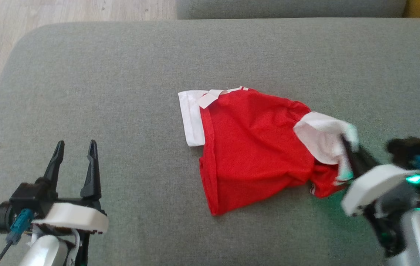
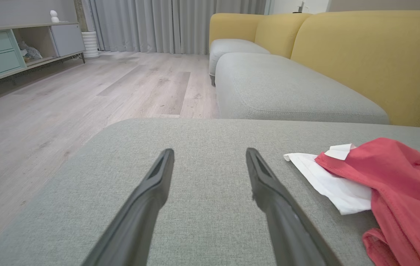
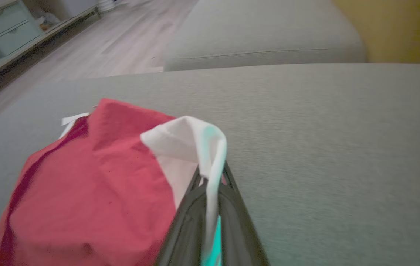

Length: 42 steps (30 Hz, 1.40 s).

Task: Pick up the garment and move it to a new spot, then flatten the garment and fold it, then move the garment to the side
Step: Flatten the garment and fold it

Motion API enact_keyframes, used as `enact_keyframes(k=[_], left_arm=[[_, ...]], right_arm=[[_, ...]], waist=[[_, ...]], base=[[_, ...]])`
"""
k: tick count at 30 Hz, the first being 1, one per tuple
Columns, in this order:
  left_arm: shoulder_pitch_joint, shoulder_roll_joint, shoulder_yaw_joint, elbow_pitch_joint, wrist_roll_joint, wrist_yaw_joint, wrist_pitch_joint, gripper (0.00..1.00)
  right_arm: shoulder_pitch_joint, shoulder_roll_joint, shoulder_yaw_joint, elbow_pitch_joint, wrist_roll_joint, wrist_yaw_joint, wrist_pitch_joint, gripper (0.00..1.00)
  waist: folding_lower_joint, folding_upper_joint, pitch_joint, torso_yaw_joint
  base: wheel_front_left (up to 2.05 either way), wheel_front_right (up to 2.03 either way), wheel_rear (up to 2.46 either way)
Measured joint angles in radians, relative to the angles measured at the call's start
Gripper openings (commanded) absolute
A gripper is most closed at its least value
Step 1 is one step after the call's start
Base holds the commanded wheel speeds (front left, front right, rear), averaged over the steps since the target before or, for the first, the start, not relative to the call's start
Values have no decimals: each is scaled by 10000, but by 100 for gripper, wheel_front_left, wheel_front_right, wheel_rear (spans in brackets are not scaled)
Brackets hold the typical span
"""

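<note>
My right gripper [image 1: 346,145] clamps a white sleeve [image 1: 321,138] of the garment [image 1: 254,147]. Well left of the garment, my left gripper [image 1: 76,146] stands parted.

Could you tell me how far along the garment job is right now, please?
Nothing looks finished: the red garment lies rumpled, unfolded, on the grey cushion. In hand: the right gripper is pinched on its white sleeve, the left gripper open and apart. Left: moving, flattening, folding and setting it aside.
</note>
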Motion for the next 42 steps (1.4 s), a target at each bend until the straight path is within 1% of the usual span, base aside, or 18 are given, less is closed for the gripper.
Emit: enact_keyframes(k=[4,5,6,7,11,14,15,16,18,22,26,28,29,34,42], left_arm=[[-25,-10,-2,84,0,-50,-84,100],[-27,-12,-4,98,-2,-52,-90,100],[-31,-15,-4,121,-2,-56,-90,100],[-31,-17,-4,142,-2,-81,-96,100],[-72,-46,-6,303,-4,-81,-178,100],[-158,-46,-6,374,-6,-81,-211,100],[-158,-46,-6,374,-6,-81,-211,100],[-179,-48,-6,382,-6,-81,-240,100],[-183,-50,-6,401,-6,-81,-280,100],[-181,-52,-6,472,-38,-79,-297,100],[-177,-52,-10,564,-46,-73,-316,100],[-158,-48,-10,593,-48,-63,-339,100],[-131,-44,-10,610,-48,-31,-339,100],[-21,-10,-8,591,-48,25,-339,100],[170,29,-23,466,-48,142,-280,100]], right_arm=[[65,318,-1630,441,230,0,-245,0],[74,378,-1948,625,265,0,-314,20],[75,437,-2255,825,393,0,-347,87],[74,479,-2527,1055,424,0,-514,100],[21,581,-3388,1960,685,0,-1208,100],[-23,610,-3611,2180,715,0,-1850,100],[-23,610,-3611,2180,715,0,-1850,100],[-59,610,-3603,2163,698,0,-2077,100],[-187,596,-3421,1969,546,0,-2489,100],[-332,378,-2385,874,150,0,-3091,100],[-278,219,-1254,-188,-56,0,-3068,100],[-21,186,-884,-589,-107,0,-2947,100],[382,186,-669,-886,-107,0,-2834,100],[1160,221,-462,-1381,-104,0,-2516,100],[1264,305,-370,-1626,-104,0,-2309,100]], waist=[[-1,0,-18,-23],[-1,0,-17,-24],[-1,0,-12,-30],[-1,0,-3,-42],[-1,0,15,-71],[-1,0,10,-91],[-1,0,10,-91],[-1,0,6,-98],[-1,0,-10,-106],[-1,0,-61,-136],[-1,0,-185,-152],[-1,0,-284,-150],[-2,0,-388,-146],[-2,0,-579,-163],[-2,0,-607,-188]], base=[[0,0,0],[0,0,0],[0,0,0],[0,0,0],[0,0,0],[0,0,0],[0,0,0],[0,0,0],[0,0,0],[0,0,0],[0,0,0],[0,0,0],[0,0,0],[0,0,0],[0,0,0]])
